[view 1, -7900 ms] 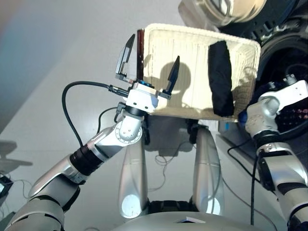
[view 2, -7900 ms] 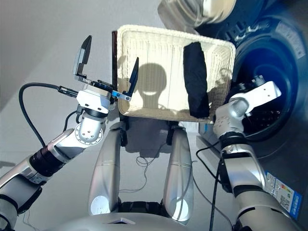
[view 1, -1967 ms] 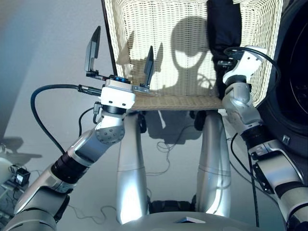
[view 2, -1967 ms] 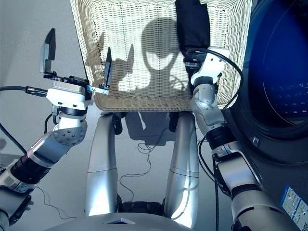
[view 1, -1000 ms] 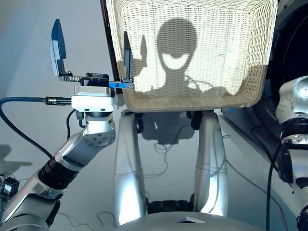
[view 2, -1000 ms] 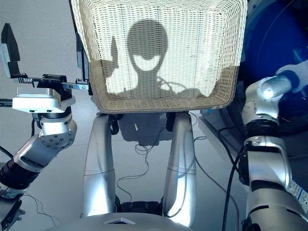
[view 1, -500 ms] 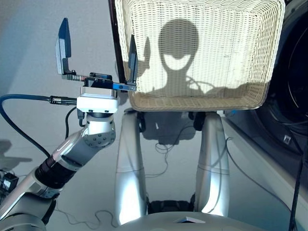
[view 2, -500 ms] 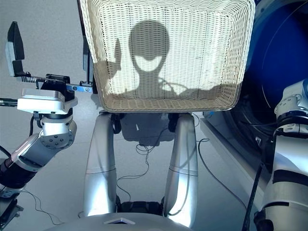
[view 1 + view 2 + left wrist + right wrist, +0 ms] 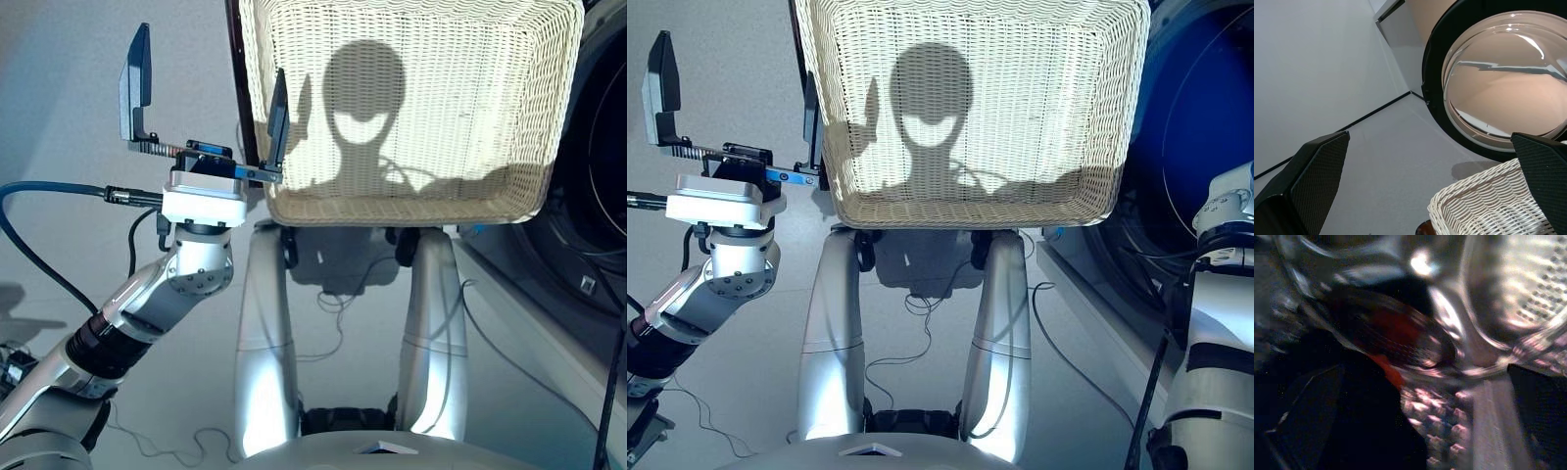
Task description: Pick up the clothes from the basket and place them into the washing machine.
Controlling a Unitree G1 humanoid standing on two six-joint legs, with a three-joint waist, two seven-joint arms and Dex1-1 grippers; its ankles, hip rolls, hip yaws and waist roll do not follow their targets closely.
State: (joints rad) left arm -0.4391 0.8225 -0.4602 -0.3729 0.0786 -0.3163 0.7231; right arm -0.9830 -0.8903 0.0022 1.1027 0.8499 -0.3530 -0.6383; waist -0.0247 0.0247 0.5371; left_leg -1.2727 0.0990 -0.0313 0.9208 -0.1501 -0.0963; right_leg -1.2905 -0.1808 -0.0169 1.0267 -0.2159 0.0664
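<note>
Cream-white wicker fills the upper middle of the head views: the basket (image 9: 411,201) shows only its woven floor and low rim, with no garment lying in it. The left tool (image 9: 206,93) is raised just beside the basket's left edge, its two black fingers (image 9: 135,83) spread wide apart and gripping nothing; the inner finger stands close against the basket's left rim. From the left wrist view those same fingers frame the basket's near corner and, beyond it, the round black-rimmed door (image 9: 1498,83) with its bulging clear glass, swung open over the pale floor (image 9: 1386,161). The washing machine (image 9: 1205,147) stands at the basket's right edge, its dark porthole open. The right arm reaches off toward it, and the right tool is out of the head views. The right wrist view looks into the perforated metal drum (image 9: 1518,289), where the clothes (image 9: 1386,338) lie as a dark heap with a coral-orange patch showing; whether the right tool is released or clenched cannot be told.
</note>
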